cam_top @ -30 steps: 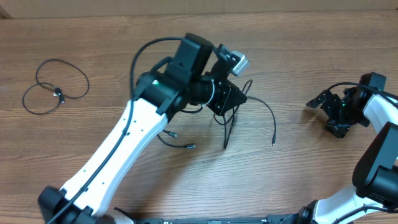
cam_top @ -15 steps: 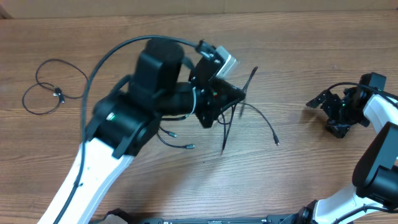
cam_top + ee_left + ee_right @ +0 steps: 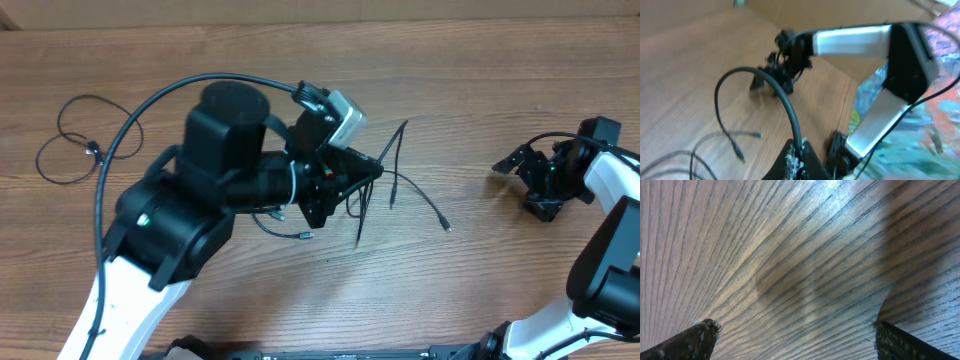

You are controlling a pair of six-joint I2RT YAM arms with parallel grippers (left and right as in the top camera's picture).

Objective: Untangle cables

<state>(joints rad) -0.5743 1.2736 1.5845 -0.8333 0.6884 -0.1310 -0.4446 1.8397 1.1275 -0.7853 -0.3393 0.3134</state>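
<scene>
- Left wrist view: left claw (image 3: 797,162) clamps a cable (image 3: 789,107), which arches away from it.
- Overhead: its tangled strands (image 3: 362,228) trail rightward over the bench (image 3: 500,80), nearest the left arm (image 3: 190,220).
- Right claw (image 3: 527,183) gapes wide, empty, well apart.

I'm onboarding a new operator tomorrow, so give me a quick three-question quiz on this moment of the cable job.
1. True or false: the right gripper holds a cable.
2. Which one grips the raised cable? A) the left gripper B) the right gripper C) neither
3. Fill in: the separate looped cable lies near the ___ edge of the overhead view.
Key: 1 false, its fingers are apart over bare wood; 2 A; 3 left.
</scene>
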